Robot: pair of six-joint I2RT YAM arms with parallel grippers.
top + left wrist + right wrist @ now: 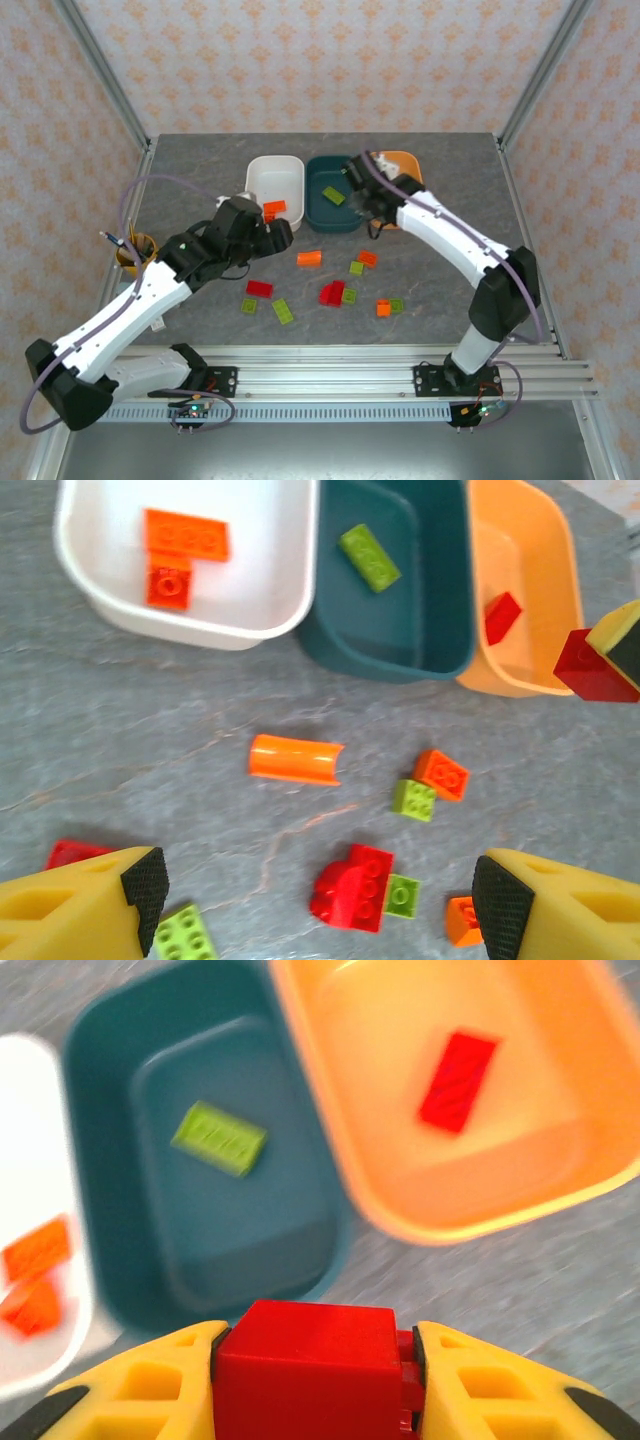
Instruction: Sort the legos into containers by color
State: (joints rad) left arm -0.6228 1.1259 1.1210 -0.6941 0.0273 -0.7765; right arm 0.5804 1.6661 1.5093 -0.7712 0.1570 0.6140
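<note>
Right gripper (315, 1385) is clamped on a red brick (305, 1345), one yellow finger on each side, hanging over the table (150, 730) just short of the bins. From that held brick the orange bin (520, 1160) sits at about 1 o'clock and has a second red piece (458, 1080) lying flat in it, so I'd bet reds go there and this one needs to travel up and right before it gets let go. Dropping it from where it hangs now looks risky to me, since the teal bin (250, 1240) is right at 12 o'clock.

The scheme seems clear enough: the teal bin has a single green brick (218, 1138), and the white bin (200, 630) at 9 o'clock of it holds two orange bricks (185, 535). All three bins sit touching in a row, which I guess keeps the drop spots close together.

Left gripper (320, 920) is spread wide with nothing between its fingers, looking down on the leftovers. An orange curved piece (295, 759) is at 12 o'clock of it, and a red clump (352, 885) with a small green brick (403, 895) touching it lies right between the pads. Probably lining up its next pick, while plenty of bricks are left to sort
</note>
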